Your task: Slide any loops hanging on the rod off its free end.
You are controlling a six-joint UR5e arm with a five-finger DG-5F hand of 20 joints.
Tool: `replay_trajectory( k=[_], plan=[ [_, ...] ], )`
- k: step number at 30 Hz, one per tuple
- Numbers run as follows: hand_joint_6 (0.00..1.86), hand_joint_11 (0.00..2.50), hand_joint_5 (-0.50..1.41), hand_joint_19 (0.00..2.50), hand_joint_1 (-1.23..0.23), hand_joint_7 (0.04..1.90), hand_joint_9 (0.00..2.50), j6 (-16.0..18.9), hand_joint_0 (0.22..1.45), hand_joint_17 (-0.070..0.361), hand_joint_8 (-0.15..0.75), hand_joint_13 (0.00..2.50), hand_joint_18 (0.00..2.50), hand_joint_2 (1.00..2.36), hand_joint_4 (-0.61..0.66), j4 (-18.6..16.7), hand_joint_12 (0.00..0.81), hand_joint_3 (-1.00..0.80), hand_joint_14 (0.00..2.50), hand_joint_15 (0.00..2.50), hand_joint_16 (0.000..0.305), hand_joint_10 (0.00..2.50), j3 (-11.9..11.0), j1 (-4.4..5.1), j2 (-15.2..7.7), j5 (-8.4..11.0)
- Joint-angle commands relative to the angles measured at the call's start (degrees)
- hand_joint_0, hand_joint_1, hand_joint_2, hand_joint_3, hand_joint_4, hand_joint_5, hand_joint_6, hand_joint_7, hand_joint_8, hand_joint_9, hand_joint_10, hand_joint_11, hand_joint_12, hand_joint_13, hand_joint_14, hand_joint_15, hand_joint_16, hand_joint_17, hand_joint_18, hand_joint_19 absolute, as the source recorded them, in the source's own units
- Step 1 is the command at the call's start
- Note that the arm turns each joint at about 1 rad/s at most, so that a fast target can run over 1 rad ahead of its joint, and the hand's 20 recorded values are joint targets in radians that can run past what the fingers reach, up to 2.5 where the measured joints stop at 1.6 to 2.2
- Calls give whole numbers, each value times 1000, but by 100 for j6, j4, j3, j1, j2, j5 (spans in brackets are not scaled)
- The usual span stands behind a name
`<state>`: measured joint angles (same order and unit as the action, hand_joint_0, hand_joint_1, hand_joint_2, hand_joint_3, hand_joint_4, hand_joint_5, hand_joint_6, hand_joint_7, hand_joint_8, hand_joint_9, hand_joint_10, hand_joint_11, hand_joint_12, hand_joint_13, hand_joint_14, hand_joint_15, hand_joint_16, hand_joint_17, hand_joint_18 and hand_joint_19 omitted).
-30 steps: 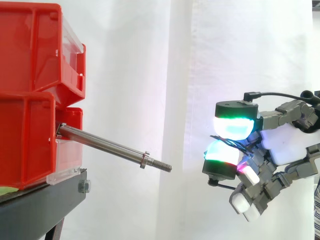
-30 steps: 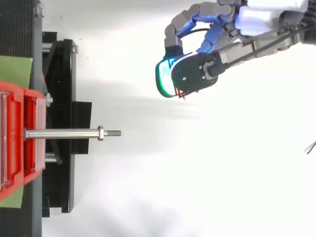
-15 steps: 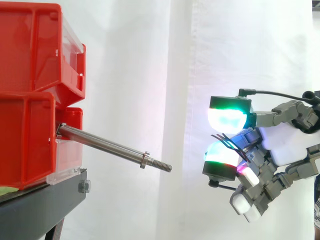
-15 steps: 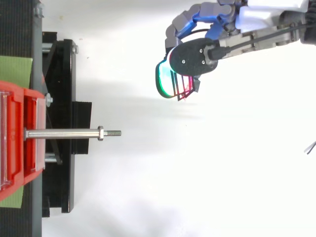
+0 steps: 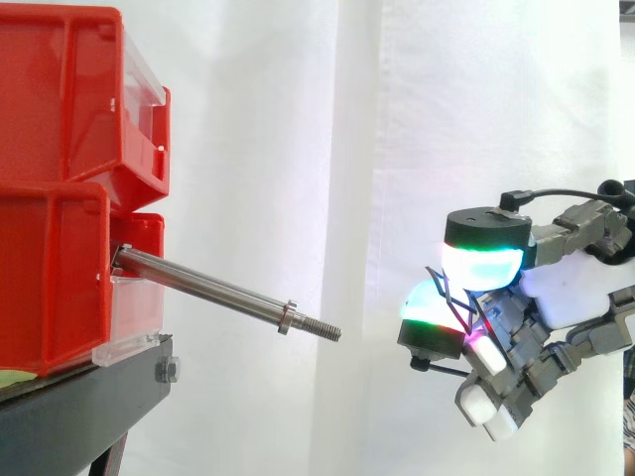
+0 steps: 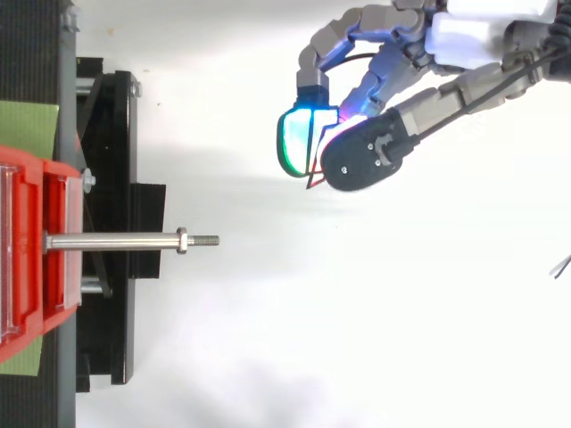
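Green-glowing fingers of the grey jointed hand curl together, pinching thin dark wire loops too fine to count. Well apart from them, one smooth steel rod with a nut and threaded tip juts from two stacked red plastic bins on a black stand.

Side cam level, top overhead; both see rod.
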<state>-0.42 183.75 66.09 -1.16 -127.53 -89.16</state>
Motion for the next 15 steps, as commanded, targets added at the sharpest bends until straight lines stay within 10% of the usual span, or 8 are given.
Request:
replay_trajectory(
  k=[1,15],
  plan=[
    [919,467,-166,337,-762,927,858,-2,619,90,281,759,627,1003,145,-6,345,-454,12,333,40,11,0,2,0,-5],
    [905,470,-142,338,-593,1001,942,7,613,88,292,799,654,1008,124,-15,340,-407,12,332,39,11,0,2,0,-5]
  ],
)
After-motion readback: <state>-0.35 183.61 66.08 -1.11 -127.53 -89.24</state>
